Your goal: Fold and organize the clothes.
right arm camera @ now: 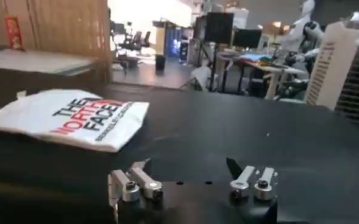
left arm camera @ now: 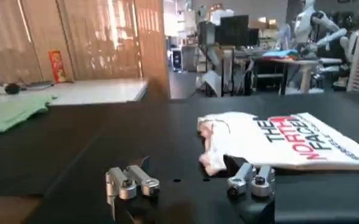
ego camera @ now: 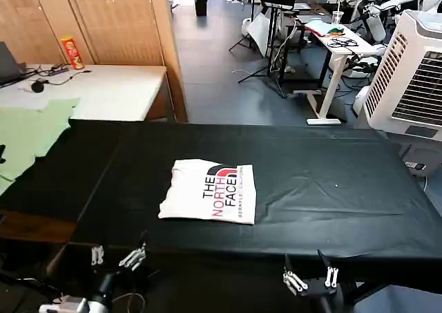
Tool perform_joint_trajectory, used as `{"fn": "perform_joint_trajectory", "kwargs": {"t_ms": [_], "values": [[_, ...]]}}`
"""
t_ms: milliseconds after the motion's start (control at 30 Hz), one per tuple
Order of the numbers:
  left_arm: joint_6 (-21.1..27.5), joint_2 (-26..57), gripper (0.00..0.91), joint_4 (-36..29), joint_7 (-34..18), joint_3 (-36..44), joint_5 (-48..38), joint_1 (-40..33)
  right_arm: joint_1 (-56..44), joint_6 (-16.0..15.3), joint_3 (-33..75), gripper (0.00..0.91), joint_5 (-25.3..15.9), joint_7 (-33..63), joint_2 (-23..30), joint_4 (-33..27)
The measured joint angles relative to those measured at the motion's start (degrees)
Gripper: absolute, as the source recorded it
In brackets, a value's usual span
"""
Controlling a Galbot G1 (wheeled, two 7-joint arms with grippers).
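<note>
White and soft, one folded cotton T-shirt [ego camera: 209, 191] with red and black letters lies near the middle of the long black table [ego camera: 331, 182]. Two grippers wait at the near edge, left gripper [ego camera: 117, 255] and right gripper [ego camera: 309, 277], both with fingers spread, holding nothing. A careless grab could pull the neat fold apart. One pale green cloth [ego camera: 31, 135] lies far left.

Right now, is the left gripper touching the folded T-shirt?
Apart. In the head view, the open left gripper sits at the table's near edge, and bare black cloth separates it from the T-shirt.
</note>
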Motion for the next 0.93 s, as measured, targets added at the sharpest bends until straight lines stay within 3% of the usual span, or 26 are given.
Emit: {"fn": "perform_joint_trajectory", "kwargs": {"t_ms": [267,567,933], "values": [[2.40,0.63,0.878,-0.64,0.67,-0.78,-0.89,0.30,-0.29,-0.50,0.08,0.878,0.18,-0.01,-0.24,0.71],[7.31,0.83,0.878,-2.45,0.21,-1.64,-3.65,1.29,-1.23,-4.44,-0.46,0.878,0.94,2.15,-0.27,2.22],[8.14,0.87,0.878,-2.73,0.17,-2.05,-4.42,1.33,-1.26,-4.52,-0.44,0.878,0.96,2.09,-0.25,2.31]]}}
